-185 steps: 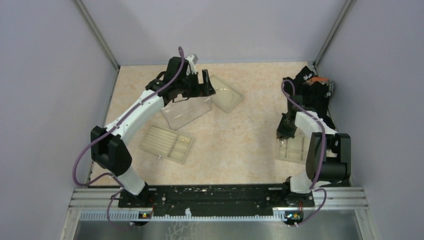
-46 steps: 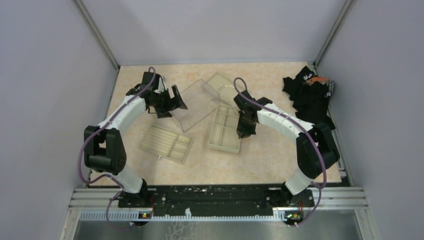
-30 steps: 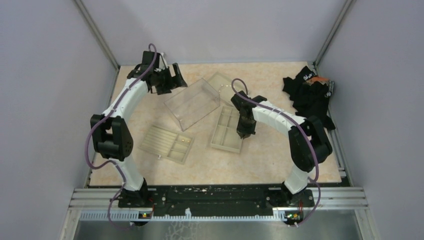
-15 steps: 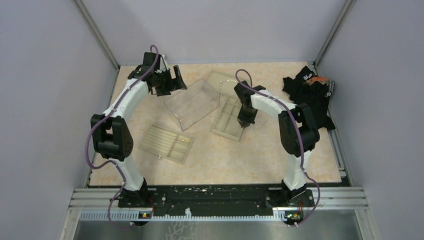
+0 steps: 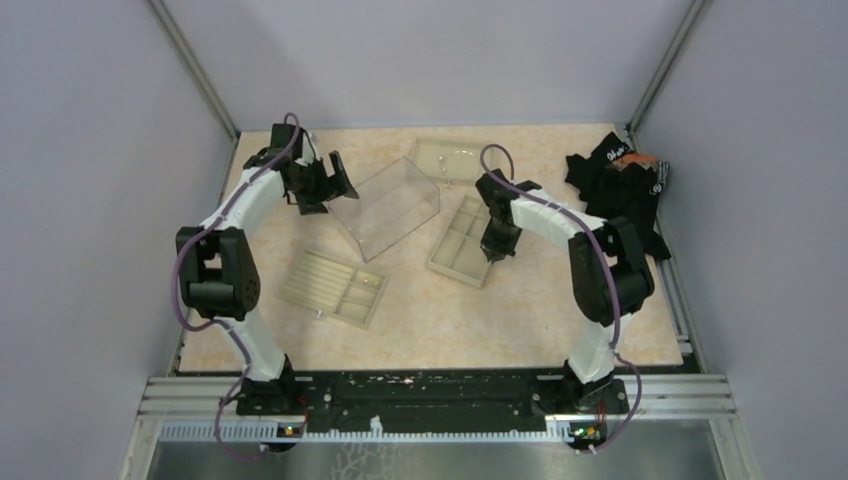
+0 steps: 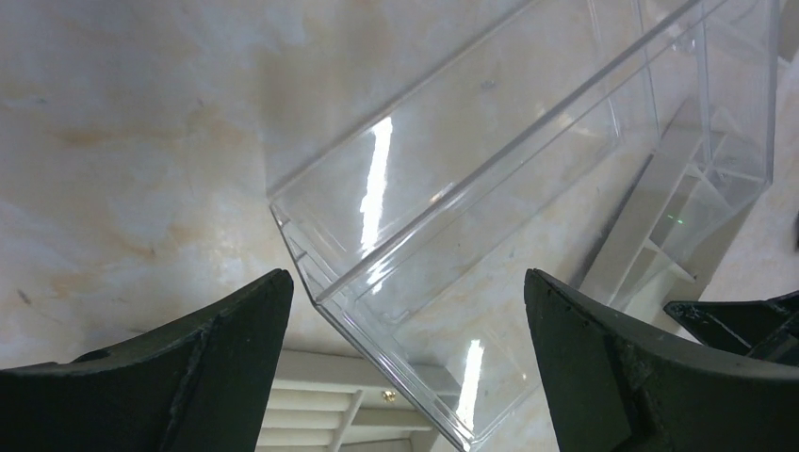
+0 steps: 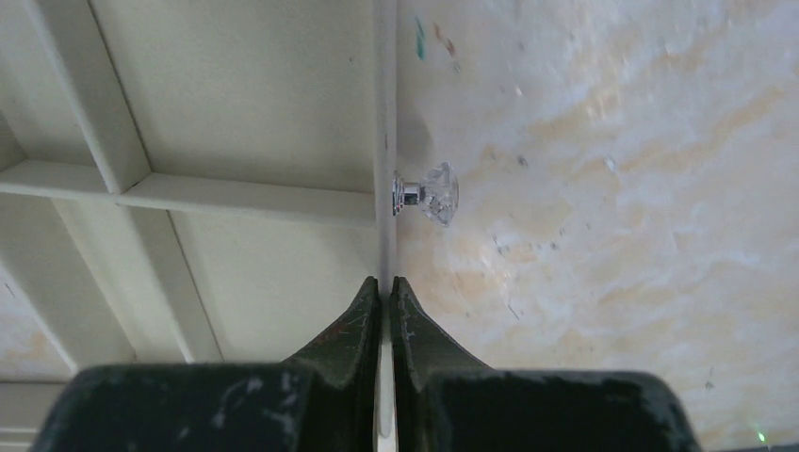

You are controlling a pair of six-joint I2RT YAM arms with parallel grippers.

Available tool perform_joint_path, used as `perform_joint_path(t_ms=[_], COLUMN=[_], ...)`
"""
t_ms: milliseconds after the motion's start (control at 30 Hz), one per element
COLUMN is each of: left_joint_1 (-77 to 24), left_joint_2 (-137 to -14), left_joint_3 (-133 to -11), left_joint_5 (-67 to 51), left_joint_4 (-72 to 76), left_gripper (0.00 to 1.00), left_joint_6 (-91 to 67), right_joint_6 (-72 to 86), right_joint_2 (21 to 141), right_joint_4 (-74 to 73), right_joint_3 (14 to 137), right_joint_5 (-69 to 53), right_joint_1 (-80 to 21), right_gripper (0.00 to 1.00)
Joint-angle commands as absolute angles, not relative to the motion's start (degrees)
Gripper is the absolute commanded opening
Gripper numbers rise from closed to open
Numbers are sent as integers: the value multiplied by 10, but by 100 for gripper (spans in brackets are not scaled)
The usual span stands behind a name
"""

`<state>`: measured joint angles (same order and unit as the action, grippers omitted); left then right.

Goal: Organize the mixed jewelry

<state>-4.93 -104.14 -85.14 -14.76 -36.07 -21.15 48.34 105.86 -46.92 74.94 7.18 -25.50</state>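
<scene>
A thin silvery loop lies in a flat beige tray at the back. A tiny gold piece lies in a beige tray seen through the clear box in the left wrist view. My left gripper is open and empty, just over the left corner of the clear plastic box. My right gripper is shut on the thin side wall of a beige compartmented tray, just below its small crystal knob.
A third beige tray lies front left. A black cloth heap fills the back right corner. Grey walls enclose the table on three sides.
My right gripper has dragged its tray to the left. My left gripper has come down and nearer, to the clear box's left corner. More of the back tray shows.
</scene>
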Motion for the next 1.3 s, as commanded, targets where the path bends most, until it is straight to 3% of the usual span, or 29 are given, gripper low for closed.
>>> perform_joint_path(t_ms=[0,500,800,1267], left_joint_1=[-60,-162,-157,-89], left_joint_2=[-1037,-955,-946,-1032], left_joint_3=[-821,-736,-844,-914], left_joint_5=[-212,-307,-276,-284], left_joint_4=[-354,-378,-430,-356], left_gripper=[99,99,99,99], left_joint_6=[-219,-252,-225,-285], right_joint_6=[523,511,565,615], right_joint_2=[965,899,929,1015], right_joint_4=[-461,-504,-484,-438], right_joint_3=[705,649,685,721], right_joint_5=[69,126,146,113], right_joint_1=[-263,-264,-324,-339], right_gripper=[0,0,0,0])
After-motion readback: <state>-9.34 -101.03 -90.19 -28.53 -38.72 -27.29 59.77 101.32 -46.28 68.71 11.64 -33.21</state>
